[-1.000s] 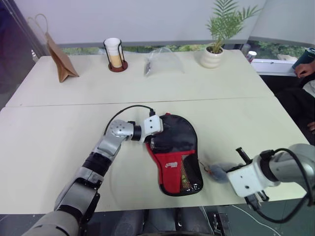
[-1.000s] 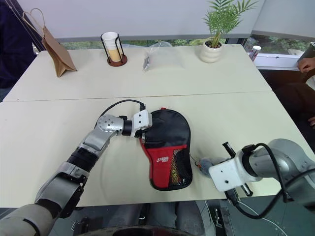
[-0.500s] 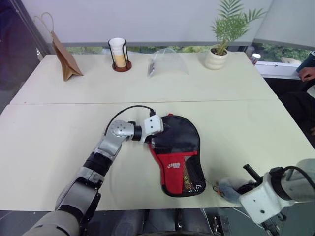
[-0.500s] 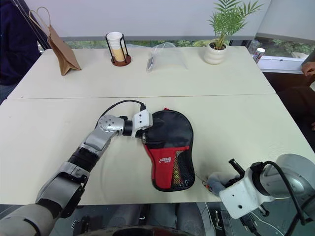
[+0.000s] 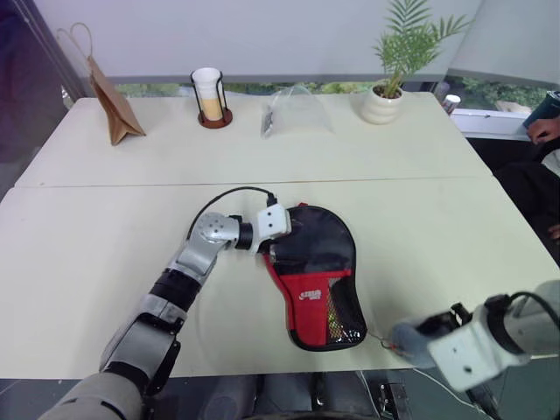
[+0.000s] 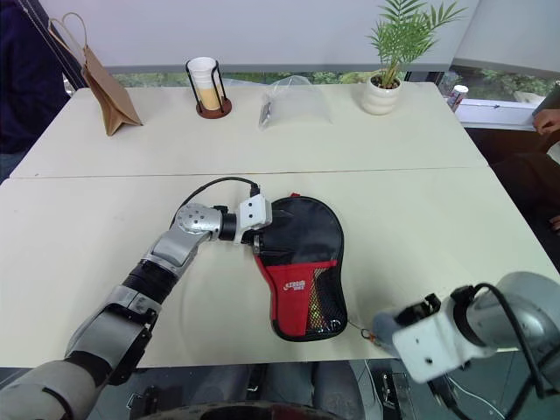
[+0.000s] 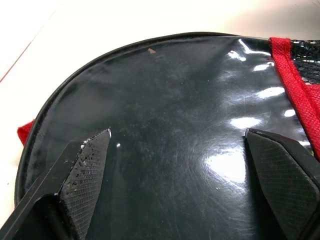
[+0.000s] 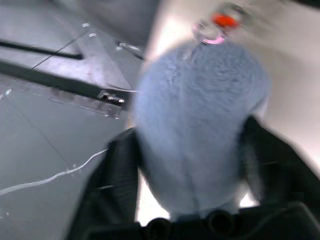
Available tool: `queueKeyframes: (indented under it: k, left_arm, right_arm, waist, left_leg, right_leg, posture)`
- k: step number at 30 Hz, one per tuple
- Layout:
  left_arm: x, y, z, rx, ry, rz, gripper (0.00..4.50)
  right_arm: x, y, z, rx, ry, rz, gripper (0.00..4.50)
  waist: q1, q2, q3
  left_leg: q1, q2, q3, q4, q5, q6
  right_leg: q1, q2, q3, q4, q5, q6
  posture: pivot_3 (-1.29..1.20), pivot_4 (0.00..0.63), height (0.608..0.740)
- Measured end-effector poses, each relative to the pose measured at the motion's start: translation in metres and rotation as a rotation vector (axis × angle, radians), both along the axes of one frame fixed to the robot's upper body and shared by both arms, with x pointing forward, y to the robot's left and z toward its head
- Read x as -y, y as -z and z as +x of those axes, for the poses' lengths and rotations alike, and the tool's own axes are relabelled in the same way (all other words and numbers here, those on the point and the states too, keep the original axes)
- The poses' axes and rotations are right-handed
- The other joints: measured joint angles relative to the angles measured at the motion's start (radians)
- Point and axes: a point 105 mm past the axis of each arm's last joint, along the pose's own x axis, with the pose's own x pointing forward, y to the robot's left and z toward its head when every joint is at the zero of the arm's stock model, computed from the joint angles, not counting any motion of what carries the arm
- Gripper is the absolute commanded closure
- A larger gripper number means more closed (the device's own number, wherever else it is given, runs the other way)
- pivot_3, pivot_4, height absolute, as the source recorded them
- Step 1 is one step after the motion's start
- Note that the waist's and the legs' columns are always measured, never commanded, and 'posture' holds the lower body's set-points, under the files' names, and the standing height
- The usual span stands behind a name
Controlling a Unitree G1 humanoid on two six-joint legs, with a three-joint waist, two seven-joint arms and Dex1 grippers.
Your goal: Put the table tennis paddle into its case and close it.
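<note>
Up close, the left gripper (image 7: 177,150) has its two black fingers (image 7: 85,172) spread wide over the glossy black face of the case (image 5: 317,276), holding nothing; the head camera places it at the case's rounded end, about nine o'clock on that end. The case lies flat near the middle of the near table (image 5: 79,262), round end away from the robot, red panel and mesh pocket toward the near edge. The paddle cannot be made out. At roughly four o'clock from the case, over the table's near edge, the right gripper (image 8: 192,160) has a grey-blue fuzzy pompom (image 8: 197,120) lying between its blurred fingers; whether they clamp it cannot be told. A thin cord with a red tag (image 8: 224,20) runs from the pompom toward the case.
</note>
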Motion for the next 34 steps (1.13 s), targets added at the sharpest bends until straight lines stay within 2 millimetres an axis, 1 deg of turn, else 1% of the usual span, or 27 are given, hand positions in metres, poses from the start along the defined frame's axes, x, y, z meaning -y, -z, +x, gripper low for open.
queueKeyframes:
  k: [1, 4, 7, 8, 9, 11, 12, 14, 16, 18, 21, 23, 24, 27, 31, 34]
  left_arm:
    - [0.000, 0.000, 0.000, 0.000, -0.001, 0.000, 0.00]
    - [-0.001, -0.001, 0.002, 0.003, -0.005, -0.001, 0.00]
    - [-0.005, -0.006, 0.005, 0.011, -0.021, -0.013, 0.00]
    - [-0.006, -0.007, 0.005, 0.012, -0.025, -0.017, 0.00]
    - [-0.009, -0.008, 0.006, 0.009, -0.034, -0.022, 0.00]
    - [-0.016, -0.013, 0.009, -0.001, -0.060, -0.029, 0.00]
    - [-0.022, -0.015, 0.009, -0.016, -0.077, -0.034, 0.00]
    - [-0.031, -0.018, 0.009, -0.055, -0.107, -0.056, 0.00]
    - [-0.039, -0.029, 0.009, -0.085, -0.130, -0.094, 0.00]
    - [-0.051, -0.057, 0.007, -0.083, -0.139, -0.153, 0.00]
    - [-0.074, -0.094, -0.001, -0.059, -0.145, -0.188, 0.00]
    - [-0.087, -0.113, -0.010, -0.058, -0.146, -0.206, 0.00]
    - [-0.091, -0.118, -0.014, -0.062, -0.145, -0.211, 0.00]
    - [-0.102, -0.126, -0.029, -0.091, -0.148, -0.197, 0.00]
    - [-0.113, -0.127, -0.042, -0.125, -0.165, -0.182, 0.00]
    - [-0.118, -0.126, -0.056, -0.159, -0.164, -0.174, 0.00]
  right_arm:
    - [0.001, -0.007, 0.010, 0.030, 0.029, 0.016, 0.10]
    - [0.001, -0.030, 0.038, 0.112, 0.103, 0.066, 0.10]
    - [0.002, -0.066, 0.066, 0.205, 0.185, 0.145, 0.10]
    - [0.002, -0.075, 0.071, 0.224, 0.205, 0.163, 0.10]
    - [0.002, -0.084, 0.075, 0.233, 0.222, 0.184, 0.10]
    - [0.001, -0.097, 0.082, 0.241, 0.253, 0.226, 0.10]
    - [0.001, -0.104, 0.085, 0.243, 0.270, 0.254, 0.10]
    - [0.000, -0.112, 0.090, 0.241, 0.301, 0.301, 0.10]
    - [-0.003, -0.117, 0.093, 0.227, 0.323, 0.352, 0.10]
    - [-0.006, -0.122, 0.095, 0.201, 0.349, 0.421, 0.10]
    - [-0.010, -0.124, 0.095, 0.146, 0.397, 0.504, 0.10]
    - [-0.012, -0.124, 0.094, 0.101, 0.433, 0.559, 0.10]
    - [-0.014, -0.124, 0.093, 0.083, 0.446, 0.587, 0.10]
    - [-0.022, -0.126, 0.089, 0.032, 0.465, 0.674, 0.10]
    - [-0.032, -0.123, 0.085, -0.021, 0.481, 0.752, 0.10]
    - [-0.038, -0.120, 0.084, -0.046, 0.491, 0.787, 0.10]
  waist:
    - [0.000, 0.001, 0.000]
    - [-0.001, 0.002, 0.000]
    - [-0.004, 0.004, 0.001]
    - [-0.002, 0.003, 0.001]
    - [-0.001, 0.003, 0.001]
    - [-0.002, 0.004, 0.001]
    - [-0.002, 0.004, 0.001]
    - [-0.003, 0.005, 0.003]
    - [-0.002, 0.005, 0.007]
    - [-0.003, 0.004, 0.012]
    - [-0.003, 0.005, 0.014]
    - [-0.003, 0.006, 0.015]
    - [-0.003, 0.007, 0.015]
    - [-0.003, 0.008, 0.016]
    - [-0.003, 0.008, 0.017]
    - [-0.003, 0.008, 0.017]
  left_leg:
    - [0.000, 0.000, 0.000, 0.000, 0.000, 0.000]
    - [-0.001, 0.001, 0.001, 0.000, 0.000, 0.000]
    - [-0.003, 0.000, 0.002, -0.002, 0.000, 0.000]
    - [-0.003, 0.000, 0.002, -0.002, 0.000, 0.001]
    - [-0.004, 0.001, 0.002, -0.002, 0.001, 0.002]
    - [-0.012, 0.001, 0.002, -0.002, 0.001, 0.003]
    - [-0.018, 0.001, 0.002, -0.001, 0.001, 0.002]
    - [-0.019, 0.000, 0.003, 0.000, 0.001, 0.002]
    - [-0.020, -0.001, 0.003, 0.000, 0.001, 0.002]
    - [-0.023, -0.001, 0.003, 0.000, 0.001, 0.002]
    - [-0.027, -0.001, 0.004, 0.002, 0.002, 0.001]
    - [-0.027, -0.001, 0.004, 0.002, 0.002, 0.000]
    - [-0.027, -0.001, 0.004, 0.002, 0.002, 0.000]
    - [-0.027, -0.001, 0.004, 0.002, 0.002, 0.000]
    - [-0.027, -0.001, 0.005, 0.002, 0.003, -0.001]
    - [-0.027, -0.001, 0.005, 0.003, 0.003, -0.002]
  right_leg:
    - [0.000, 0.000, 0.000, 0.000, 0.000, 0.000]
    - [-0.002, -0.001, 0.000, 0.000, 0.000, 0.000]
    - [-0.005, -0.001, 0.000, 0.001, 0.002, 0.000]
    - [-0.006, -0.001, -0.001, 0.001, 0.003, 0.000]
    - [-0.007, 0.000, -0.001, 0.002, 0.005, -0.003]
    - [-0.016, 0.001, -0.001, 0.003, 0.005, -0.003]
    - [-0.023, 0.002, -0.001, 0.004, 0.007, -0.001]
    - [-0.026, 0.002, 0.000, 0.007, 0.008, 0.000]
    - [-0.027, 0.002, 0.000, 0.007, 0.008, 0.000]
    - [-0.031, 0.002, 0.000, 0.010, 0.008, 0.000]
    - [-0.038, 0.001, 0.001, 0.016, 0.008, 0.000]
    - [-0.039, 0.002, 0.001, 0.017, 0.008, 0.000]
    - [-0.039, 0.002, 0.001, 0.017, 0.008, 0.000]
    - [-0.039, 0.002, 0.001, 0.017, 0.008, -0.001]
    - [-0.039, 0.002, 0.002, 0.017, 0.008, -0.003]
    - [-0.039, 0.002, 0.002, 0.017, 0.007, -0.005]
  posture:
    - [0.00, 0.150, 0.740]
    - [0.00, 0.150, 0.740]
    - [0.00, 0.150, 0.740]
    - [0.00, 0.150, 0.740]
    - [0.00, 0.150, 0.740]
    - [0.00, 0.150, 0.740]
    - [0.00, 0.150, 0.740]
    - [0.00, 0.150, 0.740]
    - [0.00, 0.150, 0.740]
    - [0.00, 0.150, 0.740]
    - [0.00, 0.150, 0.740]
    - [0.00, 0.150, 0.740]
    - [0.00, 0.150, 0.740]
    - [0.00, 0.150, 0.740]
    - [0.00, 0.150, 0.740]
    - [0.00, 0.150, 0.740]
